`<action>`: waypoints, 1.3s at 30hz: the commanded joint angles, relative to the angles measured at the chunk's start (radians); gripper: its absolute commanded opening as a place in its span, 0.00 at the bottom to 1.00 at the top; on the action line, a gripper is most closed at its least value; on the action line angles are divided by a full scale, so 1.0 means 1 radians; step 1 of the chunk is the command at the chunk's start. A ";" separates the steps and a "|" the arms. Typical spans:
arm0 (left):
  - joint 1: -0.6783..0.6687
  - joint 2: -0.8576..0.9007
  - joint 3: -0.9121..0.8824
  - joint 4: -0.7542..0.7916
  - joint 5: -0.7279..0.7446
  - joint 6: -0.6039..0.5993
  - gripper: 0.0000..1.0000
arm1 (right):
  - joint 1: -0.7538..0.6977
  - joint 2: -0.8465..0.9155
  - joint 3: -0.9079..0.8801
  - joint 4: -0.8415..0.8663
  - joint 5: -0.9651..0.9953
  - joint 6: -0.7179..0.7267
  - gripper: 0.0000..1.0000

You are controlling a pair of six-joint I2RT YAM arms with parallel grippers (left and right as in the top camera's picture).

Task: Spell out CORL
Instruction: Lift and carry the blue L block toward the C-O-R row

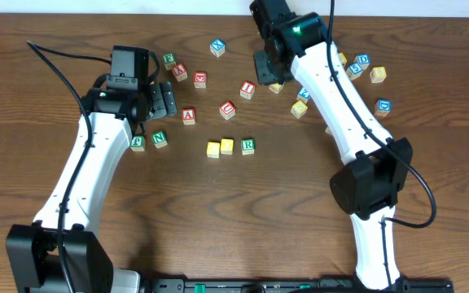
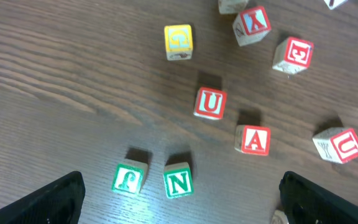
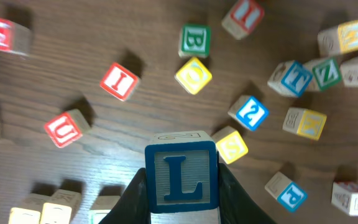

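right claw [image 3: 183,200] clamping L cube [image 3: 180,176], left claw [image 2: 182,200] spread wide

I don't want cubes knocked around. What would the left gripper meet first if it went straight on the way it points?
Probably the green N cube, centred between the open left gripper's fingers, a second green cube beside it; the gripper is well above the table.

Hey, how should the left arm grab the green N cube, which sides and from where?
Come straight down from above with the open left gripper. The green N cube sits flat, letter up. Pinch the two side faces that don't face the neighbouring green cube, which sits close beside it; those look clear.
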 commanded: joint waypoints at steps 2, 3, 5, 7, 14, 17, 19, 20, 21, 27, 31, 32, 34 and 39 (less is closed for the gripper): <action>-0.001 -0.025 0.018 -0.004 0.028 0.031 0.98 | 0.022 -0.010 -0.082 0.017 0.019 0.053 0.01; -0.002 -0.024 0.018 -0.004 0.028 0.032 0.98 | 0.029 -0.010 -0.100 0.022 0.020 0.058 0.01; -0.002 -0.025 0.018 -0.004 0.029 0.036 0.98 | 0.050 -0.012 -0.160 0.052 0.020 0.075 0.01; -0.002 -0.024 0.018 -0.004 0.028 0.039 0.98 | 0.065 -0.012 -0.192 0.068 0.018 0.084 0.01; -0.002 -0.024 0.018 -0.009 0.028 0.055 0.98 | 0.167 -0.029 -0.275 0.069 0.069 0.167 0.01; -0.002 -0.024 0.018 -0.012 0.028 0.054 0.98 | 0.171 -0.065 -0.335 0.072 0.093 0.182 0.01; -0.002 -0.024 0.018 -0.011 0.028 0.054 0.98 | 0.171 -0.101 -0.391 0.090 0.102 0.185 0.01; -0.002 -0.024 0.018 -0.011 0.028 0.054 0.98 | 0.169 -0.129 -0.431 0.105 0.107 0.185 0.01; -0.002 -0.024 0.018 -0.011 0.028 0.054 0.98 | 0.169 -0.155 -0.466 0.123 0.109 0.186 0.01; -0.002 -0.024 0.018 -0.011 0.028 0.054 0.98 | 0.167 -0.330 -0.686 0.292 0.052 0.175 0.01; -0.002 -0.024 0.018 -0.011 0.028 0.054 0.98 | 0.167 -0.378 -0.769 0.352 0.032 0.179 0.01; -0.002 -0.024 0.018 -0.011 0.028 0.054 0.98 | 0.167 -0.378 -0.779 0.357 0.031 0.185 0.01; -0.002 -0.024 0.018 -0.011 0.028 0.054 0.98 | 0.167 -0.378 -0.818 0.388 0.029 0.188 0.01; -0.002 -0.024 0.018 -0.010 0.028 0.054 0.98 | 0.167 -0.378 -0.900 0.463 0.013 0.210 0.01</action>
